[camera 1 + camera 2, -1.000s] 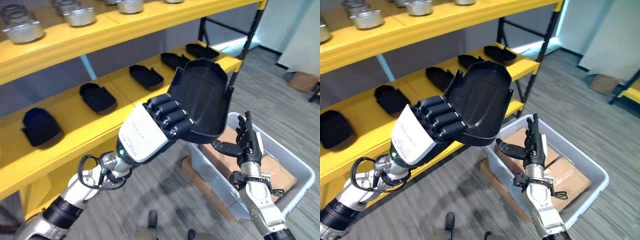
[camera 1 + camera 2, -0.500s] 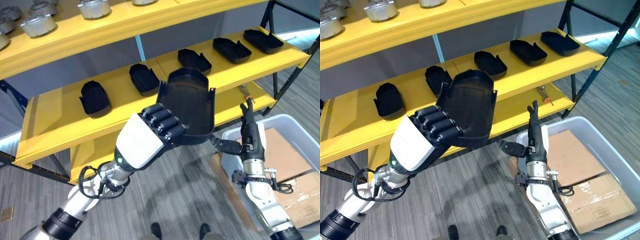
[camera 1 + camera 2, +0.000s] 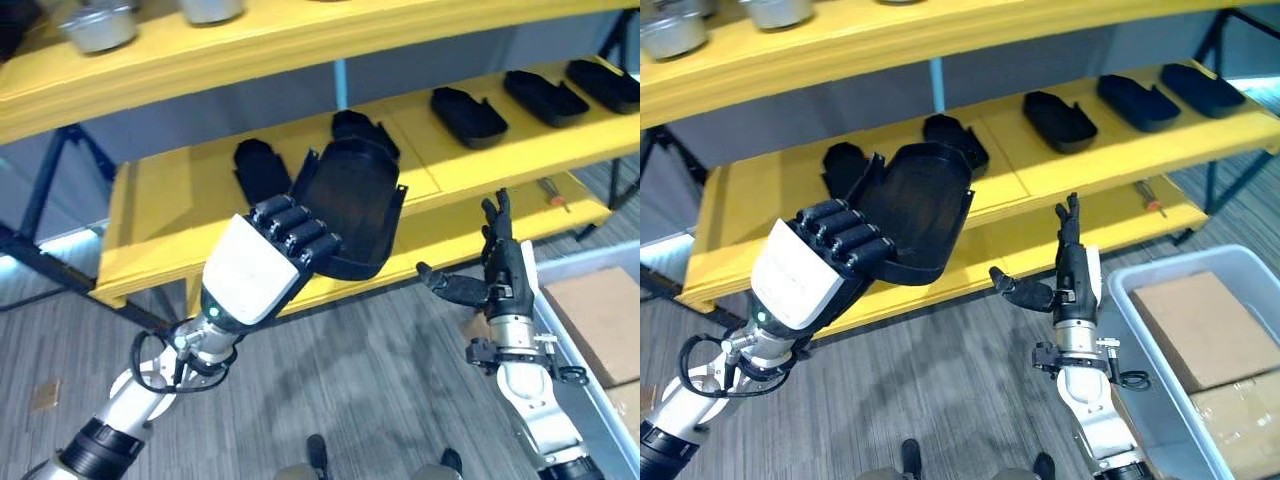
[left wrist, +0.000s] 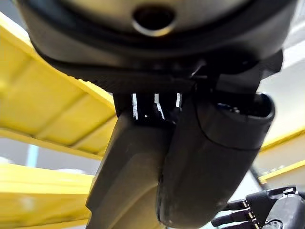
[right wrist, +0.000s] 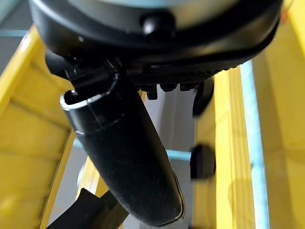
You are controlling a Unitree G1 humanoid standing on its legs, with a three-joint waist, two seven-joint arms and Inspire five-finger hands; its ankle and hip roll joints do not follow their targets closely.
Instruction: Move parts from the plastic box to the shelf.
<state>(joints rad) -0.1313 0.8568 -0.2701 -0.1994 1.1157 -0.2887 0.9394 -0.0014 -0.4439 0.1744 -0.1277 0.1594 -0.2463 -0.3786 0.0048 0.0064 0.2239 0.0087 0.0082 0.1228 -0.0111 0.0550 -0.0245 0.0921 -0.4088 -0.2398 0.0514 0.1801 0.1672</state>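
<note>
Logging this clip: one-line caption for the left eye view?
Left robot hand holds a black part up before the yellow shelf; right robot hand open.

light: bright and even across both eye views, from overhead by the look of it
glare: pale sheen on the floor (image 3: 60, 250) at the left; soft highlights along the yellow shelf (image 3: 150, 190)
shadows: faint, diffuse patches on the floor below the arms
blur: top shelf edge and metal parts (image 3: 95, 25) smeared
edges: shelf boards bow and slant toward the corners
wrist views: left hand (image 4: 209, 157) and right hand (image 5: 128, 157) very close and soft; yellow background out of focus
</note>
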